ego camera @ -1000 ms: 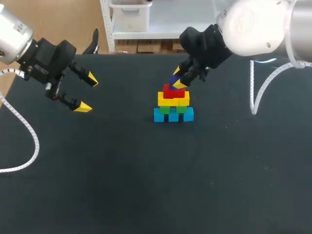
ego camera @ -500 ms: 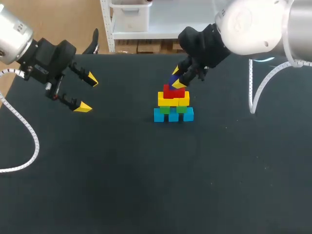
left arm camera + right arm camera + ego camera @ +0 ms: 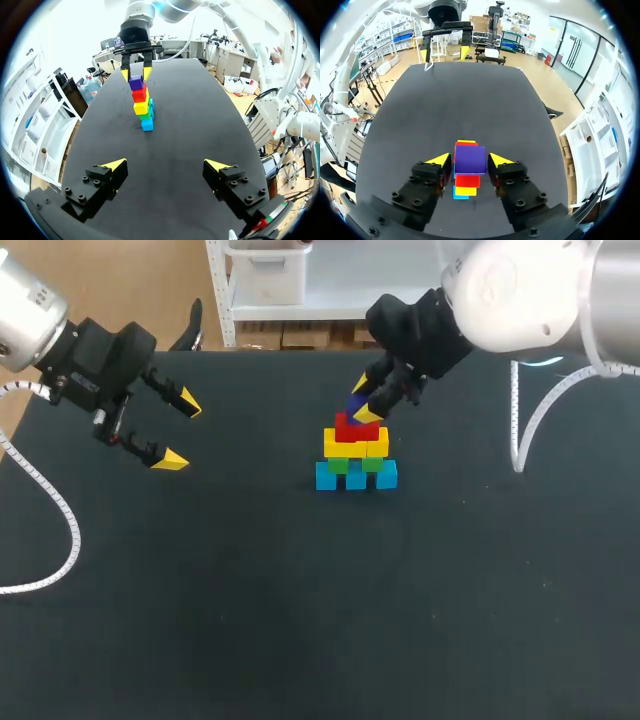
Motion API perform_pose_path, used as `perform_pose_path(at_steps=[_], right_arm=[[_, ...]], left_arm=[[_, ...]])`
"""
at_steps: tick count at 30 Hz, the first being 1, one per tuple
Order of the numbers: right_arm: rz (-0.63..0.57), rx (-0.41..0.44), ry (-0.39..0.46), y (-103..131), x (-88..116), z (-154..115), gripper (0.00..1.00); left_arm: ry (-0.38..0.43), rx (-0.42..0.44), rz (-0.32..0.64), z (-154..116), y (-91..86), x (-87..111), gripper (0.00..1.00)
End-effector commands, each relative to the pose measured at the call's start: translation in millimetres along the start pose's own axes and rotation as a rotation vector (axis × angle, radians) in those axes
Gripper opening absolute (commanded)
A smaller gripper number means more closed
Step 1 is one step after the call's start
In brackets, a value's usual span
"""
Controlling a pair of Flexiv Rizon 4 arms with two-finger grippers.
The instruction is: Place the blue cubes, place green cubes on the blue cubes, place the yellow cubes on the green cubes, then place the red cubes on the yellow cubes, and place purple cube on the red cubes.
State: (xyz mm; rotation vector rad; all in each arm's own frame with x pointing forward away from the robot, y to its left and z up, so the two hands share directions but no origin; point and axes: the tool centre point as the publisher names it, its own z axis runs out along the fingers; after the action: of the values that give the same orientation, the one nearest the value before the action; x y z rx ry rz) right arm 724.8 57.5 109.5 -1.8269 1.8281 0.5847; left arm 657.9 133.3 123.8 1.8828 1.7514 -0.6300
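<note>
A stepped tower stands mid-table: blue cubes [image 3: 356, 478] at the base, green cubes [image 3: 340, 465] on them, yellow cubes [image 3: 355, 446] above, then red cubes [image 3: 358, 427]. A purple cube [image 3: 357, 403] sits on top of the red ones. My right gripper [image 3: 365, 400] straddles the purple cube [image 3: 470, 159], its fingers open with a thin gap on each side. The left wrist view shows the same tower [image 3: 142, 102] with that gripper [image 3: 135, 75] around its top. My left gripper [image 3: 180, 431] hangs open and holds nothing over the table's left part, well away from the tower.
The black table [image 3: 300, 620] spreads out around the tower, with its far edge just behind the stack. A white cable [image 3: 45, 500] loops down from my left arm over the table's left side.
My right gripper's fingers have eased apart a little around the purple cube, which stays on the red cubes. The left arm has not moved.
</note>
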Motion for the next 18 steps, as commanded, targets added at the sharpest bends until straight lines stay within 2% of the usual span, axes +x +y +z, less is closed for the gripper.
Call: perform_pose_path(at_steps=[1,11,18], right_arm=[[-0.001,-0.001,-0.003,0.4,-0.1,-2.3,1.0],[-0.004,0.031,-0.032,8.9,-2.3,-30.2,1.0],[0.027,0.077,-0.075,27.8,17.7,-73.8,1.0]], left_arm=[[-0.002,0.001,0.003,-0.6,0.4,1.1,1.0],[-0.002,0.001,0.003,-0.6,0.4,1.1,1.0],[-0.002,0.001,0.003,-0.6,0.4,1.1,1.0]])
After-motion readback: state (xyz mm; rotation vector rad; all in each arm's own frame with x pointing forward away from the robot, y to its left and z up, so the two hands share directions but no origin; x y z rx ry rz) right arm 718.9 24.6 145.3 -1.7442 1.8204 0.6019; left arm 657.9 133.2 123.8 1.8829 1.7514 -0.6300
